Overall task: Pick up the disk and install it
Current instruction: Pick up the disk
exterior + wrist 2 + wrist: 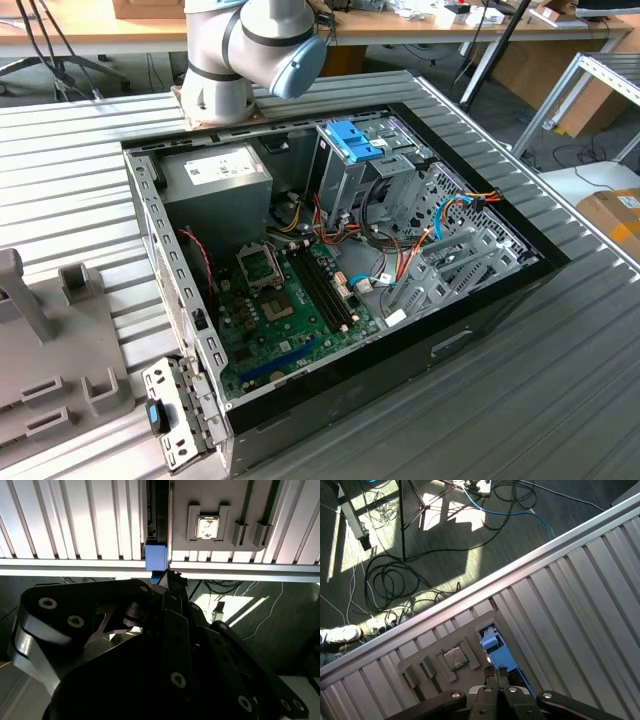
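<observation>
**Blue-railed disk (494, 645) in fixture slot, hand (496, 671) closed above it**

Counts: one disk, one hand, one grey fixture (200, 492), one processor chip (207, 527) seated in that fixture, one open computer case (480, 320) (seen in the exterior view). The disk sits at the fixture's side, next to the ribbed worktop (75, 515). Its long axis runs parallel to the ribs, and its blue end tab points toward the worktop's edge rail. The hand's fingers are pressed together with nothing between them. Cannot tell if the tips touch the blue end.
</observation>
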`<state>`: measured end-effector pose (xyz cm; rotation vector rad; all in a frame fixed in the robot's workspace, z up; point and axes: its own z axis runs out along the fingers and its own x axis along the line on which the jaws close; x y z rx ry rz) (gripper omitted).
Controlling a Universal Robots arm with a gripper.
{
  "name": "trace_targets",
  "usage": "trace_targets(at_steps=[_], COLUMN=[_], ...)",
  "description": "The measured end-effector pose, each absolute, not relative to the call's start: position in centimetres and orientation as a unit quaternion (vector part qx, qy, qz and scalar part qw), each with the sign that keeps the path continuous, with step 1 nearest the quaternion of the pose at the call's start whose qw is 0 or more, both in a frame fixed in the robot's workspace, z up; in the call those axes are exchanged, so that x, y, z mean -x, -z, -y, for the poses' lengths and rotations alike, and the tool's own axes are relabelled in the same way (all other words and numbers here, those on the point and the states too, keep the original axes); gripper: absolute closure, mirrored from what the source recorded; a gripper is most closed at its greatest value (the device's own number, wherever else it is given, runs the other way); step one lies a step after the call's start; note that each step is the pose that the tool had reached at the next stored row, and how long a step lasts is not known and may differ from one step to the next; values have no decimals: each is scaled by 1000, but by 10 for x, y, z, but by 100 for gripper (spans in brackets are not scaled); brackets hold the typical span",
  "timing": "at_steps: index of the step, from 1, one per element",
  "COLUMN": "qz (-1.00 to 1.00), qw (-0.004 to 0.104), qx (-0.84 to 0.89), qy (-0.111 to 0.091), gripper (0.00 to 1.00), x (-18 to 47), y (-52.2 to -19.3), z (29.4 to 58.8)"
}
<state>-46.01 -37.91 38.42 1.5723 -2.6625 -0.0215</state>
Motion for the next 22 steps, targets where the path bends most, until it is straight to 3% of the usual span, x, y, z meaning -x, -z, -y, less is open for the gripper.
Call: trace_targets(at_steps=[22], qz=[786], qw=[25], qx=[-618], qy=[4], gripper=[89], x=[460], y=[-382], z=[376])
